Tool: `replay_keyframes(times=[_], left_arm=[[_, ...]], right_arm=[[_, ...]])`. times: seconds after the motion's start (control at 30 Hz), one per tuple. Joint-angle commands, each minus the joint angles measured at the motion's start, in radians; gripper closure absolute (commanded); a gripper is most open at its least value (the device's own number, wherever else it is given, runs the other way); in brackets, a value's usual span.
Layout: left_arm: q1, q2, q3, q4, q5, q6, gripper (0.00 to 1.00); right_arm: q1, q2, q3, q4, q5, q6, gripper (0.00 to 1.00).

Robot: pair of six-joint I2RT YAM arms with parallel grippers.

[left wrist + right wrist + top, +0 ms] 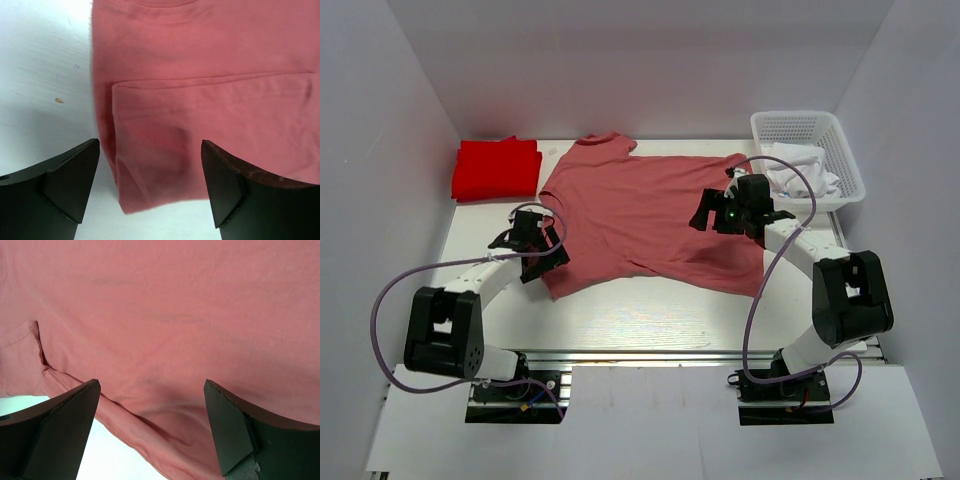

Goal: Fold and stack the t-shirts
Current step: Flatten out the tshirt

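Squarely between the two arms, the pink t-shirt [640, 215] lies spread on the tabletop [640, 315], collar left, hem right.
Its long axis runs from left to right with a slight slant, so each arm has one side in reach. The folded red t-shirt [498, 168] sits at the far left corner, just beside the pink sleeve. The white mesh basket [845, 160], holding white cloth [800, 172], stands far right, off the shirt. The left tool [548, 252], jaws apart and empty, straddles the near-left sleeve, where a flap is doubled over. The right tool [715, 215], likewise open and empty, hovers over the shirt's right edge. Nothing blocks either.
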Motion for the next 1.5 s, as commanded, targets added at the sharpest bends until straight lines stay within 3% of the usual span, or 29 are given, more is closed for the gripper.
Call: replay_keyframes(times=[0.0,0.37,0.5,0.53,0.63,0.77,0.97,1.1,1.2,1.3,1.47], left_arm=[[-0.003,0.024,0.042,0.003,-0.035,-0.001,0.10],[-0.003,-0.016,0.033,0.071,0.002,0.018,0.33],[-0.003,0.005,0.033,0.071,0.013,0.029,0.61],[-0.003,0.015,0.044,0.071,0.022,0.029,0.75],[-0.003,0.015,0.044,0.082,0.040,0.041,1.00],[-0.003,-0.022,0.018,0.156,0.152,0.120,1.00],[-0.028,-0.087,-0.048,0.272,0.656,0.332,1.00],[-0.088,-0.033,-0.148,0.461,1.058,0.297,1.00],[-0.152,-0.033,-0.197,0.482,1.047,0.274,1.00],[-0.212,-0.033,-0.269,0.578,1.126,0.224,1.00],[-0.305,-0.103,-0.341,0.599,1.058,0.162,1.00]], right_arm=[[0.000,-0.047,0.000,-0.005,0.027,-0.009,0.10],[0.000,-0.014,0.019,-0.021,0.018,-0.016,0.10],[0.002,-0.010,0.020,-0.025,0.010,-0.016,0.10],[-0.001,-0.004,0.022,-0.028,0.009,-0.017,0.10],[0.003,0.004,0.026,-0.025,0.001,-0.019,0.10],[-0.001,0.007,0.025,-0.025,0.004,-0.016,0.10],[0.002,0.010,0.014,-0.009,-0.020,-0.020,0.10],[0.000,0.012,0.008,0.009,-0.057,-0.028,0.10],[0.002,0.012,0.002,0.024,-0.077,-0.034,0.10],[0.000,0.007,-0.009,0.067,-0.100,-0.046,0.10],[0.006,0.009,-0.020,0.120,-0.221,-0.101,0.10]])
